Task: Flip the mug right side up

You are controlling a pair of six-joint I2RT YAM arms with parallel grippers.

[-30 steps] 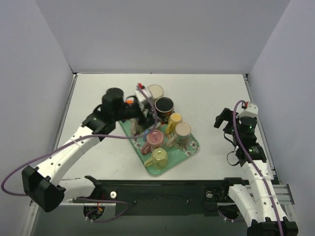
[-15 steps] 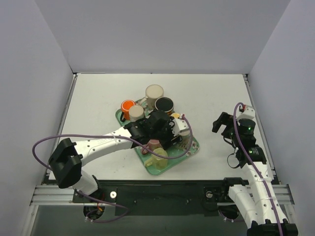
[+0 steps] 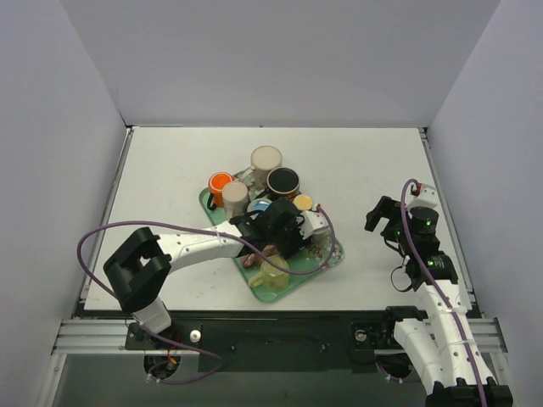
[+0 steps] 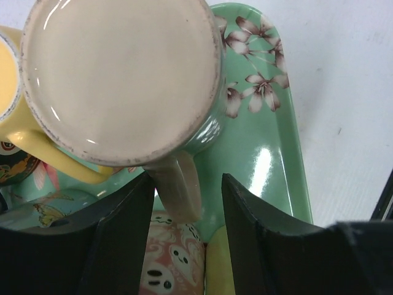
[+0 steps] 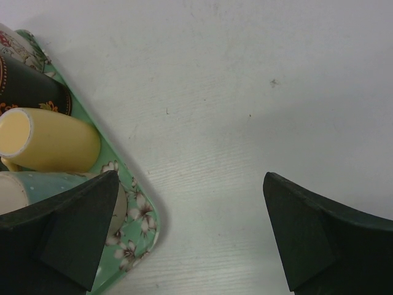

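Note:
An upside-down mug (image 4: 123,80) with a cream base facing up stands on the green flowered tray (image 4: 270,141). Its handle (image 4: 178,184) lies between the fingers of my left gripper (image 4: 187,215). The jaws are open: the left finger is at the handle and a gap shows on the right side. In the top view the left gripper (image 3: 293,229) is low over the tray's right part, next to that mug (image 3: 316,222). My right gripper (image 5: 190,227) is open and empty above bare table, right of the tray; it also shows in the top view (image 3: 382,219).
Several other mugs crowd the tray (image 3: 329,259): orange (image 3: 220,183), cream (image 3: 235,193), big cream (image 3: 265,158), black (image 3: 282,181), yellow (image 3: 302,202), yellow-green (image 3: 273,273). A pink ghost-pattern mug (image 4: 169,258) sits just below the left fingers. The tray's corner (image 5: 138,221) lies by the right gripper.
My left arm has moved a little from over the tray's middle toward its right part and come down round the upside-down mug's handle. The right arm has barely moved.

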